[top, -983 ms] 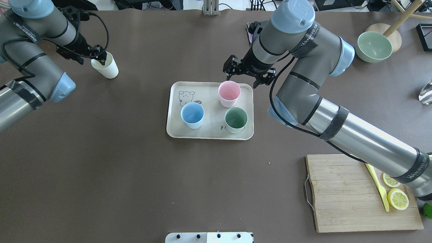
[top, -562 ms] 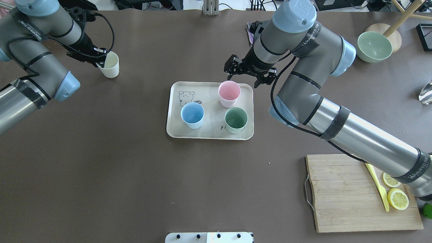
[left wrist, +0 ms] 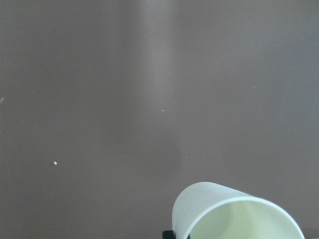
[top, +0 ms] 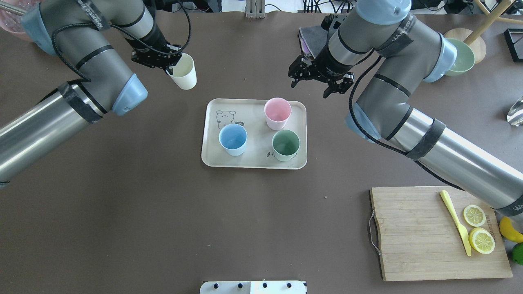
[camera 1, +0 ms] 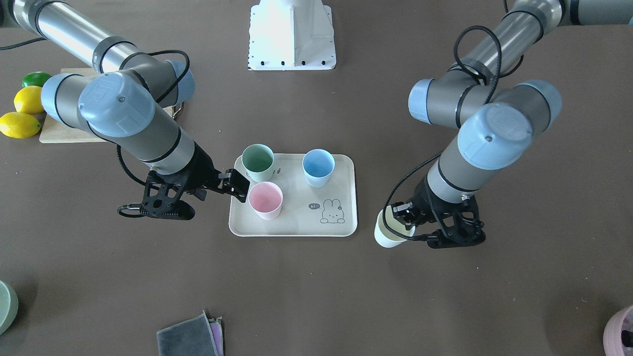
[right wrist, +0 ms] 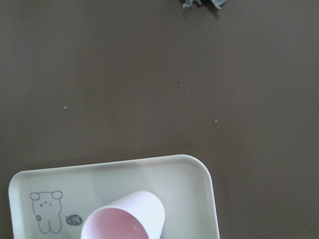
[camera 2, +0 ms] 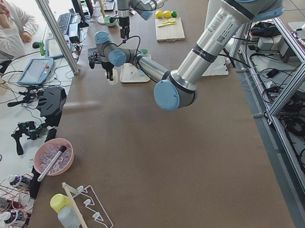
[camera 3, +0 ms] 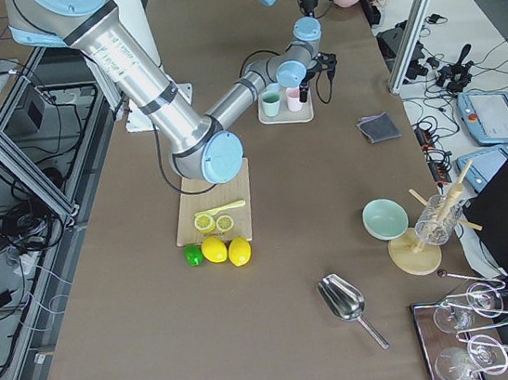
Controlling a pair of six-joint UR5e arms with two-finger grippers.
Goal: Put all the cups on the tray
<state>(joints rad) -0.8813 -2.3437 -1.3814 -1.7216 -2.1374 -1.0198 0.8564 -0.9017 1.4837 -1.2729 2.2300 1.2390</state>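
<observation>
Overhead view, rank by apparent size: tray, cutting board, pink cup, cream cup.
1. cutting board
2. tray
3. pink cup and cream cup: they look alike. The cream one is in the left gripper, possibly nearer the camera, so unranked.

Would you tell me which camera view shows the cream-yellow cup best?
The overhead exterior view: the cream-yellow cup shows nearly whole, its rim pinched by the left claw. The front-facing view partly hides it behind the claw, the left wrist view cuts it off, and the left side view shows it tiny.
</observation>
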